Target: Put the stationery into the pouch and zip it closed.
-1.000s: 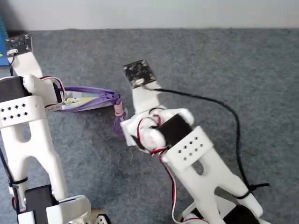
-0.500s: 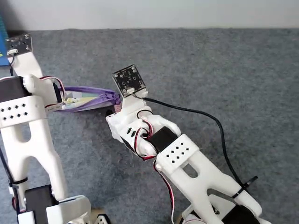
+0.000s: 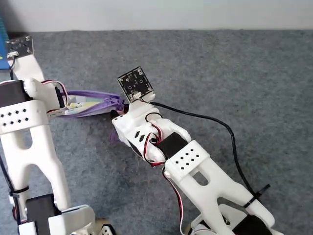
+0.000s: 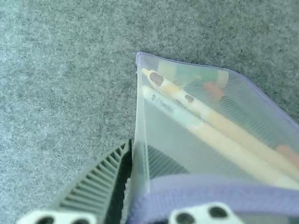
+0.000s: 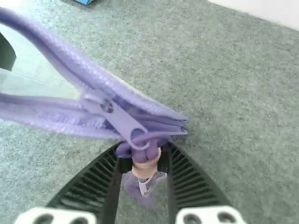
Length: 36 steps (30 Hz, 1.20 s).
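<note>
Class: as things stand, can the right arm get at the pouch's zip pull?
Probably yes: the zip pull, at the end of the pouch, sits between the fingers of the right gripper, with nothing in the way.

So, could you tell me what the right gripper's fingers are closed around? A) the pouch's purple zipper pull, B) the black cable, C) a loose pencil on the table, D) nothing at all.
A: in the right wrist view the right gripper has a finger on either side of the zipper pull that hangs from the pouch.
</note>
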### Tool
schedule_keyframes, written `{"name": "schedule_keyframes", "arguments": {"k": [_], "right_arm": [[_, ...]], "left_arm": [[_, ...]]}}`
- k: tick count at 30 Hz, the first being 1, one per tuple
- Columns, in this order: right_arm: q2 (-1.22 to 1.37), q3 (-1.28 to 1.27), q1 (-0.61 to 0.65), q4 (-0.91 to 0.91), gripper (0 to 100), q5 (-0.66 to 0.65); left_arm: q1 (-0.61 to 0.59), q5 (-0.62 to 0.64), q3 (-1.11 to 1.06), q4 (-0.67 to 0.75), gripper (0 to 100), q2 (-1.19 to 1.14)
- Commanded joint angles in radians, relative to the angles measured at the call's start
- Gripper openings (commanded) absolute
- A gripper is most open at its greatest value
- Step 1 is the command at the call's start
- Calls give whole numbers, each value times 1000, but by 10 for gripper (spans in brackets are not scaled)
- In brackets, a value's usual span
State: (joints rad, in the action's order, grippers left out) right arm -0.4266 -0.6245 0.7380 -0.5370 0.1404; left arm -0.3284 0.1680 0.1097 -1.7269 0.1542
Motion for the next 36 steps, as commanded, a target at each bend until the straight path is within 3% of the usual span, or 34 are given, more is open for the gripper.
{"name": "schedule_keyframes", "arguments": {"k": [1,12,15,22,30,36], "right_arm": [[-24,14,-10,18,43,-14],[-289,18,-58,-272,7,-8],[-367,18,-42,-358,7,-6],[-469,18,-38,-541,7,54],[-576,12,-42,-687,7,135],[-610,11,-128,-754,7,176]], "left_arm": [[-9,6,1,-26,11,2],[35,2,7,2,16,6],[135,2,36,26,82,5],[396,5,117,103,369,2],[620,-17,122,213,392,2],[669,-14,122,262,392,5]]}}
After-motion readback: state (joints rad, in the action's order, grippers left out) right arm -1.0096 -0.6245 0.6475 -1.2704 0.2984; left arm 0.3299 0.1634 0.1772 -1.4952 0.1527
